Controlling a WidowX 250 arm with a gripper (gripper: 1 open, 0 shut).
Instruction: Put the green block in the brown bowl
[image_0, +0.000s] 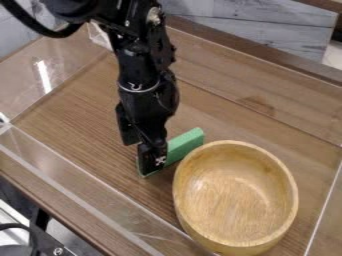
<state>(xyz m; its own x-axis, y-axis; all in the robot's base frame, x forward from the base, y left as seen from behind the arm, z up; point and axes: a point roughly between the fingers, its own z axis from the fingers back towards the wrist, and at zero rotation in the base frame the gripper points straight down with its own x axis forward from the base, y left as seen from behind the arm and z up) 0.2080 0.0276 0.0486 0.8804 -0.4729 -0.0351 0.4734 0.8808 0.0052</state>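
Item one: the arm (134, 40), black, coming in from the upper left and pointing its gripper (144, 150) straight down at the table (80, 110).

Item two: the gripper. We note its fingers (150, 157) standing apart, spread wide, with nothing clamped between them. They come down over the left end of the block, and that end is hidden behind them. We cannot tell whether the fingertips touch the block or the table.

Item three: the block (185, 144), bright green, a flat bar lying on the wood-grain table. We see only its right part, which runs up and to the right from behind the gripper. It lies just beside the bowl, at the bowl's upper left, outside the rim.

Item four: the bowl (287, 200), light-brown wood, round, thick-rimmed, upright at the lower right of the table. We see its inside holding nothing.

Item five: clear walls (40, 70) around the table edges, with a small clear stand (110, 30) at the far left corner.
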